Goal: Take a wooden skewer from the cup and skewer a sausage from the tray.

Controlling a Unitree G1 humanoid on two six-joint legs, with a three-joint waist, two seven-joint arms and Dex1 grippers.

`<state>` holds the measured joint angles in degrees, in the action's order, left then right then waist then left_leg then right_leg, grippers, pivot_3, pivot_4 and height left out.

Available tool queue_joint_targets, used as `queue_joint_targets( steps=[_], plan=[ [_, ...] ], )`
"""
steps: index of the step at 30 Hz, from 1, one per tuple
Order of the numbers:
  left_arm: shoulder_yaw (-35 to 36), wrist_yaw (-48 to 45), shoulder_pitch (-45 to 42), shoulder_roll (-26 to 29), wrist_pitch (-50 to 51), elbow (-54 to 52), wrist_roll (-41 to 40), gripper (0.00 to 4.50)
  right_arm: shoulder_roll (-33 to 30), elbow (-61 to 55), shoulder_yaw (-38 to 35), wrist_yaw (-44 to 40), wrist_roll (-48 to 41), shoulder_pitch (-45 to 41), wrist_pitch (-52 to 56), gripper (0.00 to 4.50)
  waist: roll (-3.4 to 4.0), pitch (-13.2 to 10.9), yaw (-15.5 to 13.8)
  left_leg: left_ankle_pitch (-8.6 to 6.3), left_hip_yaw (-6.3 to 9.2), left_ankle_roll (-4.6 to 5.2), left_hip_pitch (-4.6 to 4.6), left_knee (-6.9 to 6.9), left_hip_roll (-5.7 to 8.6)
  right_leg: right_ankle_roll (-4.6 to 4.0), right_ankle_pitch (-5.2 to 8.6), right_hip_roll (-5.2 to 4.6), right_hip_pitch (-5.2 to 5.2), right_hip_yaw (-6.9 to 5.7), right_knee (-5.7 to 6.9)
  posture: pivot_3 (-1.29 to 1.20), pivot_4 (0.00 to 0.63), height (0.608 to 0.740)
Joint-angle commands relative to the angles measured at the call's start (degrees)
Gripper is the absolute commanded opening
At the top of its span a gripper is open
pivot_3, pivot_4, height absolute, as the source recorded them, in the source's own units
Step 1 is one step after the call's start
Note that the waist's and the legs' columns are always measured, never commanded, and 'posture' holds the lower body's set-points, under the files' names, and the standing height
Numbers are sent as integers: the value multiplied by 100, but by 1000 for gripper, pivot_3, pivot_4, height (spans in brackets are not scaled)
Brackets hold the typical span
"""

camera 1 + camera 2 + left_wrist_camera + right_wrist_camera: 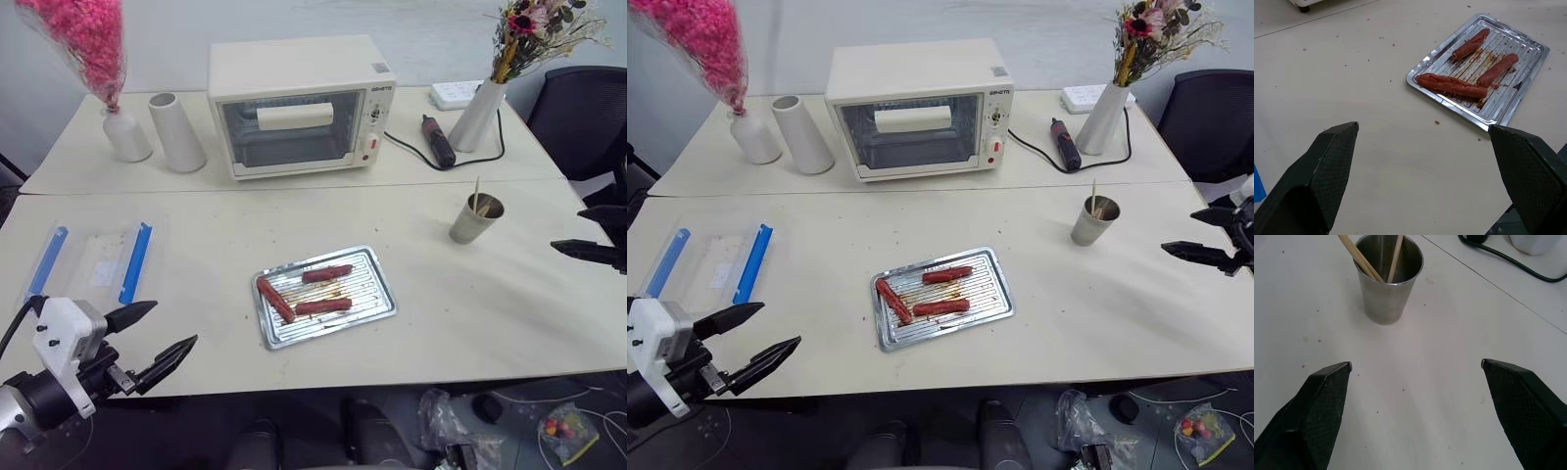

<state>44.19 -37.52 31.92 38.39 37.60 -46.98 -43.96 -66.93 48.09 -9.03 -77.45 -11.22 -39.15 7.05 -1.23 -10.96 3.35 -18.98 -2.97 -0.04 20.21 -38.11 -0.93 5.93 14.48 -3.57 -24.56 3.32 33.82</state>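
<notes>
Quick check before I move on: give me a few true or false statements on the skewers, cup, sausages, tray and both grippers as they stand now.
1. Three sausages lie on the tray. True.
2. The right gripper holds a skewer. False: it is open and empty, short of the cup.
3. The skewers stand in the cup. True.
4. The left gripper is shut on a sausage. False: its fingers are open, over bare table beside the tray.
5. The cup sits on the tray. False: it stands on the table, apart from the tray, toward the robot's right.
</notes>
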Motion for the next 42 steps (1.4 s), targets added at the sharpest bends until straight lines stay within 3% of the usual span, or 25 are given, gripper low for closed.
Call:
queue_joint_targets(
  steps=[1,23,32,39,42],
  plan=[
    [-3,-36,93,42,-183,-84,191,4500,-51,154,-77,-3,33,-122,-213,4441,0,0,0,0,0,0,0,0,0,0,0,0,0,1,0,0,150,740],
    [-161,189,-100,9,-123,-111,142,4500,55,934,49,350,444,-594,-583,4441,1,0,5,0,-4,0,-3,-1,0,1,-1,0,0,4,5,0,150,740],
    [-396,636,-974,474,360,-494,-1266,4500,556,1191,385,517,695,-2223,207,4441,9,-4,30,3,-5,-5,-6,-2,-2,3,-2,2,-1,8,20,0,150,740],
    [-1266,851,-2135,1229,494,-538,-1771,4500,1421,1510,833,1307,1204,-3158,636,4441,10,-5,18,0,2,-11,-2,-3,1,16,-9,-2,-5,4,30,0,150,740],
    [-1524,966,-2500,1302,492,-432,-1770,4500,1695,1703,895,1673,1322,-3328,717,3857,11,-5,13,1,2,-13,3,-2,2,31,-18,-2,-11,2,31,0,150,740]
  ],
)
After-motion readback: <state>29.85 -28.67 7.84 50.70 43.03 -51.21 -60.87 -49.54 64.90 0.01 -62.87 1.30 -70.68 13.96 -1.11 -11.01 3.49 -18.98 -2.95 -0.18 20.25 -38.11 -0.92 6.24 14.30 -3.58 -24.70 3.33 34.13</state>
